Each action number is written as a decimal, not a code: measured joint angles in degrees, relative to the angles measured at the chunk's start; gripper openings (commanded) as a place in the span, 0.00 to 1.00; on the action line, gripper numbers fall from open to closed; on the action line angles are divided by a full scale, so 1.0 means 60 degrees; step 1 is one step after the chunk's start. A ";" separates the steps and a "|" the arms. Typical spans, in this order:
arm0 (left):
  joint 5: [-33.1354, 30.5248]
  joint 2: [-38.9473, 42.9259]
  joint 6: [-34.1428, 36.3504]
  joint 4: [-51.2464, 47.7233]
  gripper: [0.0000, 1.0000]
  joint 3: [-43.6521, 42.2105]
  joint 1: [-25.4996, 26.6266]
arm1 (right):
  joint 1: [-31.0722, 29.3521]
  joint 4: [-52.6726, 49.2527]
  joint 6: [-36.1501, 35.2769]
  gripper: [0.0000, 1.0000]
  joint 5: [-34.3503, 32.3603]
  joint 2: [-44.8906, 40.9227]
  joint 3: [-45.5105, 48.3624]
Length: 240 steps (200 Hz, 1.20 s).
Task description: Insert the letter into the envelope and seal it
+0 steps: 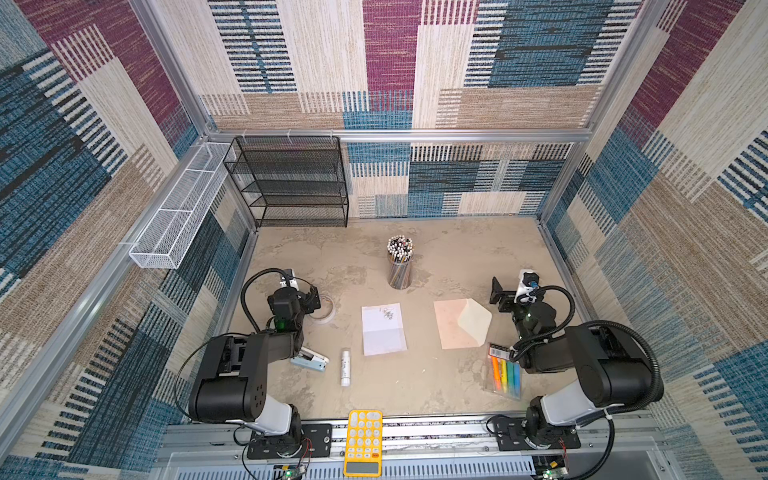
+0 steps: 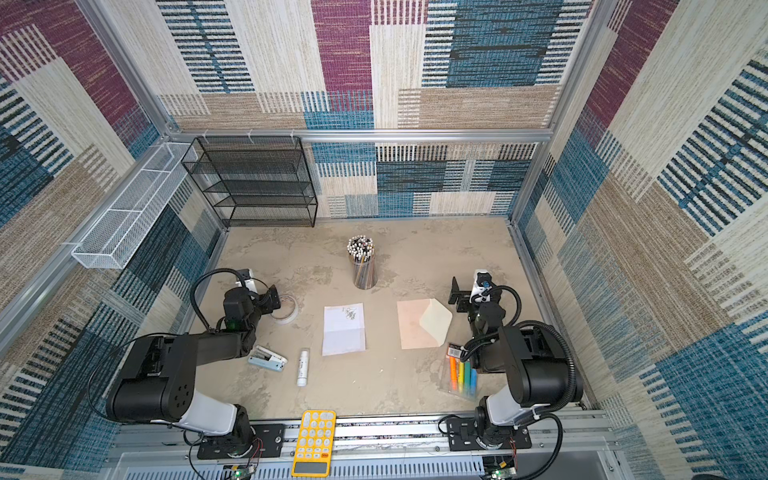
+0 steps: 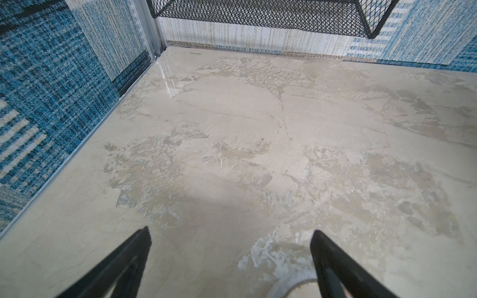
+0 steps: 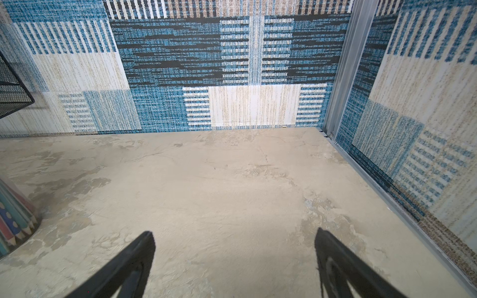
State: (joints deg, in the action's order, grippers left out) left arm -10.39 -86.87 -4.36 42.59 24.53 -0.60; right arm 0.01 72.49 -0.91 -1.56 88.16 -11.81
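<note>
A yellow calculator (image 1: pixel 363 442) lies across the front edge of the table (image 1: pixel 415 390). The white letter (image 1: pixel 383 329) lies flat in the middle. The envelope (image 1: pixel 459 324) lies near it, toward the right edge, not touching, with its flap open. The left gripper (image 3: pixel 231 234) and the right gripper (image 4: pixel 235 236) are spread wide. The 2 hold nothing.

Both arms are folded, with elbows raised toward the near edge and forearms reaching forward, one at each side. The left claw (image 1: pixel 312 298) is angled somewhat downward and the right claw (image 1: pixel 500 297) is nearly level, and they are well apart from each other. Each has its jaws spread wide with nothing between them.
</note>
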 measured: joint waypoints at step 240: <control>0.3260 0.5533 -0.1971 -1.2295 0.66 0.5351 0.0062 | -0.2925 -1.2779 0.6626 0.86 0.0415 -0.5293 -0.4641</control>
State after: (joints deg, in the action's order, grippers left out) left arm 9.17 -53.67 -16.19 -31.18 56.64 -0.23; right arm -17.54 -4.19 38.85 0.93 56.40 -39.66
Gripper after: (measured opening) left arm 0.663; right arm 0.865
